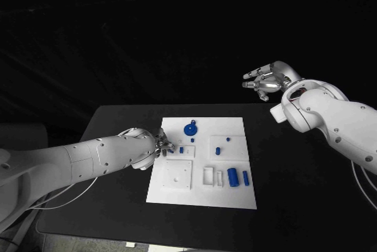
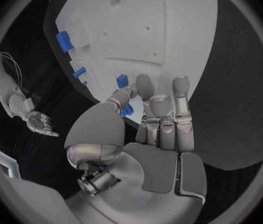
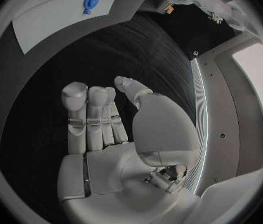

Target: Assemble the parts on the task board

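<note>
Matt white task board [image 1: 206,178], glossy silver hand [image 3: 116,134]

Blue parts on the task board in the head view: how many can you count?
About 8: a round part at the far edge, pegs at, two by the left hand near, and cylinders near the front. The hand may hide others.

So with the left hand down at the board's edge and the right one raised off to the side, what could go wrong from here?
The left hand has its fingers at a small blue part on the white task board; the part could slip or be knocked aside. Pressing at the edge might shift the board. The right hand hangs off the board, open, too far to steady it.
</note>
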You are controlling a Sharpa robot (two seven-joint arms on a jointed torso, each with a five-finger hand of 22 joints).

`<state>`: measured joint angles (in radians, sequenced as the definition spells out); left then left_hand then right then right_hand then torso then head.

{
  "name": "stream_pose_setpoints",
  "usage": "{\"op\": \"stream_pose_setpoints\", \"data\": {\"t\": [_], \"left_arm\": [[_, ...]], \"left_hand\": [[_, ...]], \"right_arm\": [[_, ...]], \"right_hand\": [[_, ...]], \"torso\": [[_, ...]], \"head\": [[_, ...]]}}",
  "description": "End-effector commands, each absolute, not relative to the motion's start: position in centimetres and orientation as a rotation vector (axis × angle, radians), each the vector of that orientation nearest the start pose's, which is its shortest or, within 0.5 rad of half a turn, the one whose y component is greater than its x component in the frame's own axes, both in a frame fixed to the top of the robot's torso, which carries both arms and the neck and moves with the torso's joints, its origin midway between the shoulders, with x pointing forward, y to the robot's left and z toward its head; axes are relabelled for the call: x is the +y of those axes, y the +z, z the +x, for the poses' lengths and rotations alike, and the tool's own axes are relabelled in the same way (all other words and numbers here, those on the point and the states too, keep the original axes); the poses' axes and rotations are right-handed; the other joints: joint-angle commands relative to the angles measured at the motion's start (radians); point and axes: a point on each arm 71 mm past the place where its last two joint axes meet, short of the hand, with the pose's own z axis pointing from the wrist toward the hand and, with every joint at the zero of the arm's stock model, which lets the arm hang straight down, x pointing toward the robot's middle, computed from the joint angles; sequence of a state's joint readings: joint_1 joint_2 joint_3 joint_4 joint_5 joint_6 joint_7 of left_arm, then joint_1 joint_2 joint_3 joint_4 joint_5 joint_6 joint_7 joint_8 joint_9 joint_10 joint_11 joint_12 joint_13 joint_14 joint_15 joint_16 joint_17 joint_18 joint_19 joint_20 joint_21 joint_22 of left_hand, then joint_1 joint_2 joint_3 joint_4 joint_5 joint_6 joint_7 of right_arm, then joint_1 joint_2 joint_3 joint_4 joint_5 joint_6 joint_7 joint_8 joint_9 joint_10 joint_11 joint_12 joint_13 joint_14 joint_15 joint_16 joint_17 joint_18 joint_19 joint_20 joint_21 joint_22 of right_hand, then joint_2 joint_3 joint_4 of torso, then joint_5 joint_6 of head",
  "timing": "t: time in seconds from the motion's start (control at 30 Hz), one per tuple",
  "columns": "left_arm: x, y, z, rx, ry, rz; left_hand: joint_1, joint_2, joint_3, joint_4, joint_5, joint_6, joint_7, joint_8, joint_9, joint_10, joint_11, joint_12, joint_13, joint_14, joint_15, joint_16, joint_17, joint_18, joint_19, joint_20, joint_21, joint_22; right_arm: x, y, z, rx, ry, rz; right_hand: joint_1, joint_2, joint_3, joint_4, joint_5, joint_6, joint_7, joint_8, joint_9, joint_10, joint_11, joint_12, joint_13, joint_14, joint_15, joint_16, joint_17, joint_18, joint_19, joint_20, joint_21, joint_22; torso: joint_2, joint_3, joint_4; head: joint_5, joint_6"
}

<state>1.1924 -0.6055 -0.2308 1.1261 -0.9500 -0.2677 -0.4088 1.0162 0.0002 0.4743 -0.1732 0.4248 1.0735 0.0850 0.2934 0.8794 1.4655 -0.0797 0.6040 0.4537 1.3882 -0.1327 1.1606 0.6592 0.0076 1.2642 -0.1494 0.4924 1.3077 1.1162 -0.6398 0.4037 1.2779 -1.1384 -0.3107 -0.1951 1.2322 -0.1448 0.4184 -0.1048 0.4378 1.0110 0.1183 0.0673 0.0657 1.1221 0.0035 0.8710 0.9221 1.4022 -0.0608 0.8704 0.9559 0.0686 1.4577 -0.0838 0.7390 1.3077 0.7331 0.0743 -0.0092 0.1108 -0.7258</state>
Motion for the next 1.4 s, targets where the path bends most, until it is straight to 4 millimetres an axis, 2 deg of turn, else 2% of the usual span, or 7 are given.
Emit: {"op": "stream_pose_setpoints", "data": {"t": [0.03,0.5,0.73,0.97,1.13,1.33,1.4], "left_arm": [[22.73,-30.67,51.36,2.161,-0.265,-0.486],[22.50,-30.49,51.64,2.124,-0.274,-0.485],[22.65,-30.49,51.73,2.119,-0.268,-0.488],[22.76,-30.57,51.75,2.132,-0.258,-0.488],[22.86,-30.58,51.79,2.131,-0.253,-0.490],[22.97,-30.55,51.83,2.126,-0.253,-0.492],[23.05,-30.53,51.84,2.123,-0.253,-0.493]], "left_hand": [[0.014,0.003,-0.007,0.011,-0.008,0.103,-0.111,-0.011,-0.016,0.047,-0.001,-0.005,0.001,-0.009,-0.001,-0.009,-0.006,0.012,-0.005,0.002,-0.007,0.016],[-0.003,-0.029,-0.052,0.057,-0.080,0.113,-0.118,-0.021,-0.039,0.048,-0.005,-0.007,0.003,-0.008,-0.004,-0.015,-0.019,0.005,0.002,-0.002,-0.019,0.014],[-0.012,-0.039,-0.066,0.073,-0.085,0.114,-0.120,-0.021,-0.043,0.047,-0.005,-0.007,0.003,-0.008,-0.004,-0.015,-0.020,0.004,0.004,-0.002,-0.023,0.014],[-0.019,-0.083,-0.091,0.118,-0.102,0.122,-0.124,-0.024,-0.052,0.047,-0.007,-0.011,0.003,-0.011,-0.005,-0.019,-0.030,0.000,0.005,-0.003,-0.030,0.015],[-0.018,-0.097,-0.106,0.153,-0.179,0.127,-0.124,-0.022,-0.053,0.047,-0.006,-0.011,0.004,-0.012,-0.005,-0.019,-0.032,-0.001,0.006,-0.003,-0.033,0.015],[-0.009,-0.144,-0.128,0.247,-0.268,0.136,-0.123,-0.018,-0.051,0.047,-0.005,-0.012,0.006,-0.013,-0.004,-0.018,-0.033,-0.002,0.007,-0.003,-0.037,0.015],[-0.019,-0.159,-0.159,0.271,-0.257,0.139,-0.121,-0.016,-0.049,0.047,-0.004,-0.012,0.006,-0.014,-0.003,-0.018,-0.033,-0.003,0.006,-0.003,-0.038,0.016]], "right_arm": [[-20.38,-9.94,56.22,1.485,0.854,0.488],[-20.34,-9.93,56.21,1.485,0.854,0.487],[-20.39,-9.92,56.20,1.484,0.853,0.487],[-20.46,-9.92,56.21,1.483,0.851,0.488],[-20.50,-9.91,56.21,1.483,0.851,0.489],[-20.55,-9.94,56.21,1.483,0.850,0.489],[-20.57,-9.96,56.21,1.483,0.849,0.490]], "right_hand": [[-0.010,-0.002,0.008,0.000,0.006,0.003,0.002,-0.005,-0.001,-0.002,-0.001,0.003,-0.001,-0.001,-0.006,-0.007,-0.001,0.017,-0.004,-0.001,-0.004,0.089],[-0.010,-0.002,0.008,0.000,0.006,0.003,0.002,-0.005,-0.001,-0.002,-0.001,0.003,-0.001,-0.001,-0.006,-0.007,-0.001,0.017,-0.004,-0.001,-0.004,0.089],[-0.012,-0.002,0.007,0.001,0.006,0.003,0.002,-0.005,-0.001,-0.002,-0.001,0.003,-0.001,-0.001,-0.006,-0.008,-0.002,0.017,-0.004,-0.001,-0.005,0.089],[-0.012,-0.002,0.007,0.001,0.006,0.003,0.002,-0.005,-0.001,-0.002,-0.001,0.003,-0.001,-0.001,-0.006,-0.008,-0.002,0.017,-0.004,-0.001,-0.005,0.089],[-0.012,-0.002,0.007,0.001,0.006,0.003,0.002,-0.005,-0.001,-0.002,-0.001,0.003,-0.001,-0.001,-0.006,-0.008,-0.002,0.017,-0.004,-0.001,-0.005,0.089],[-0.010,-0.002,0.008,0.000,0.005,0.002,0.002,-0.005,-0.001,-0.002,-0.001,0.003,-0.001,-0.001,-0.006,-0.008,-0.002,0.017,-0.004,-0.001,-0.006,0.089],[-0.008,-0.001,0.009,-0.001,0.004,0.001,0.003,-0.005,-0.001,-0.002,-0.001,0.003,-0.001,-0.001,-0.006,-0.008,-0.002,0.017,-0.004,-0.001,-0.006,0.089]], "torso": [[0.001,0.0003,0.0009],[0.000,0.0006,0.0000],[0.000,-0.0006,0.0006],[0.000,-0.0017,0.0008],[0.001,-0.0023,0.0018],[0.000,-0.0023,0.0010],[0.000,-0.0023,0.0010]], "head": [[-0.002,0.000],[-0.004,-0.001],[-0.006,-0.001],[-0.006,0.000],[-0.007,0.000],[-0.007,0.001],[-0.007,0.001]]}}
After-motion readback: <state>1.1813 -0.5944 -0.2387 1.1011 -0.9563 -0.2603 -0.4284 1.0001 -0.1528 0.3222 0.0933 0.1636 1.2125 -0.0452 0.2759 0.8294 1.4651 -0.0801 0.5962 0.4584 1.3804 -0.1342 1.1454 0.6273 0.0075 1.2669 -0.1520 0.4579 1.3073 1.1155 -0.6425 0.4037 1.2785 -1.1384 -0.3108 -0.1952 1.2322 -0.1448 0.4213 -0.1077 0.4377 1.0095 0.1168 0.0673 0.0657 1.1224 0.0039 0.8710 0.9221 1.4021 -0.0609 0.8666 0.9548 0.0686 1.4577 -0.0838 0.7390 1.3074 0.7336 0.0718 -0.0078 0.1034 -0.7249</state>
